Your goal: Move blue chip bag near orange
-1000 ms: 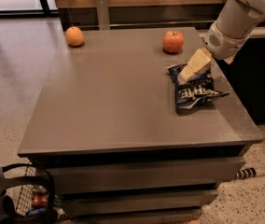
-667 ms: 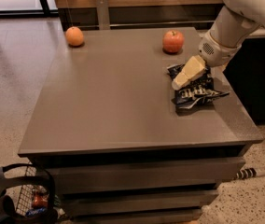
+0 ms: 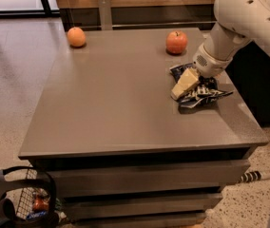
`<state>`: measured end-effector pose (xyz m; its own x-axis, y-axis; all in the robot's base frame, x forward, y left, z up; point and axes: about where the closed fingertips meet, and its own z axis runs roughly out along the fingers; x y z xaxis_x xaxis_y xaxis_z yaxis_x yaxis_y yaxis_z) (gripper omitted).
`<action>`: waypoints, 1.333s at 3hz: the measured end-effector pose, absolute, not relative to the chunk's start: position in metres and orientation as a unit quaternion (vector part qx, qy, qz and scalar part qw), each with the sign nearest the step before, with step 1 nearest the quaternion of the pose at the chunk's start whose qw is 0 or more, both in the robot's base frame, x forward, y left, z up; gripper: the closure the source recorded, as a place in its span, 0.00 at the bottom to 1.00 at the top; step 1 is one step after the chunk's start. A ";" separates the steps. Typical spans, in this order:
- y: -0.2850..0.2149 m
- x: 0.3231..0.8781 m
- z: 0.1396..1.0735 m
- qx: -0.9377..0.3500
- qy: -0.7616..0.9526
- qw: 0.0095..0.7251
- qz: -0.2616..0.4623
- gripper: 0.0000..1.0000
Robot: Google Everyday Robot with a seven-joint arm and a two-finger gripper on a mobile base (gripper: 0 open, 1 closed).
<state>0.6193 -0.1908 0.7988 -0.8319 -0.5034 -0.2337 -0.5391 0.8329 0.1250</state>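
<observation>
**A:** the cream gripper [image 3: 184, 84] is dipping lower-left than a second ago, onto the crinkled navy foil chip bag [image 3: 205, 93] lying table-right.
**B:** can't tell if it's gripping. The matte round orange [image 3: 76, 36] is sitting well apart, back-left.

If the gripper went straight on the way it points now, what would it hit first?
Probably the blue chip bag, lying right under the gripper on the table; depth is unclear, so it may already touch.
</observation>
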 end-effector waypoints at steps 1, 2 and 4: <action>-0.191 0.619 0.802 -0.274 0.953 0.096 0.093 0.49; -0.191 0.619 0.809 -0.274 0.953 0.096 0.093 0.73; -0.191 0.619 0.819 -0.274 0.953 0.096 0.093 1.00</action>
<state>0.6193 -0.1909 0.8194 -0.8319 -0.5035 -0.2335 -0.5392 0.8329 0.1249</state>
